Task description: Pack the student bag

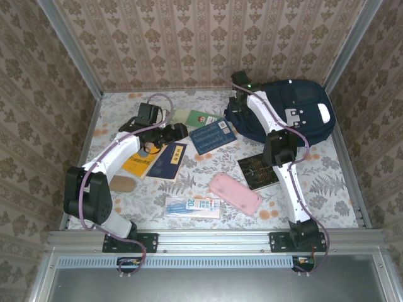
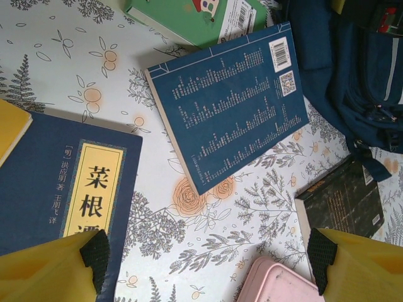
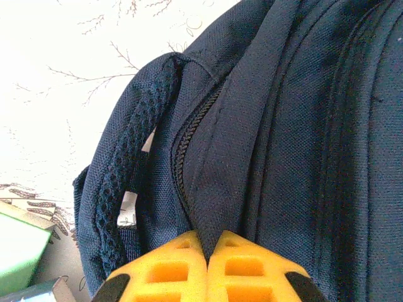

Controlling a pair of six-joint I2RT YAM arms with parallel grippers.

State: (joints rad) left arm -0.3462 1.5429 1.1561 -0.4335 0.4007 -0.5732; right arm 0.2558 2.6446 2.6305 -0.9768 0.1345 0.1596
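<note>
Right wrist view: right gripper (image 3: 208,250) pinched shut on a fabric fold (image 3: 214,182) beside the zipper (image 3: 187,135) of the student bag (image 3: 296,126) — lying far right on the table (image 1: 327,189) — likely to spread its opening; left gripper (image 2: 208,261) hovers wide open.

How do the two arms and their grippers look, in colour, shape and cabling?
Both arms, the left arm and the right arm, have white links with black joints, and a thin purple cable runs along each. The left gripper and the right gripper have chunky yellow fingers; the left one's fingertips carry black pads.
</note>
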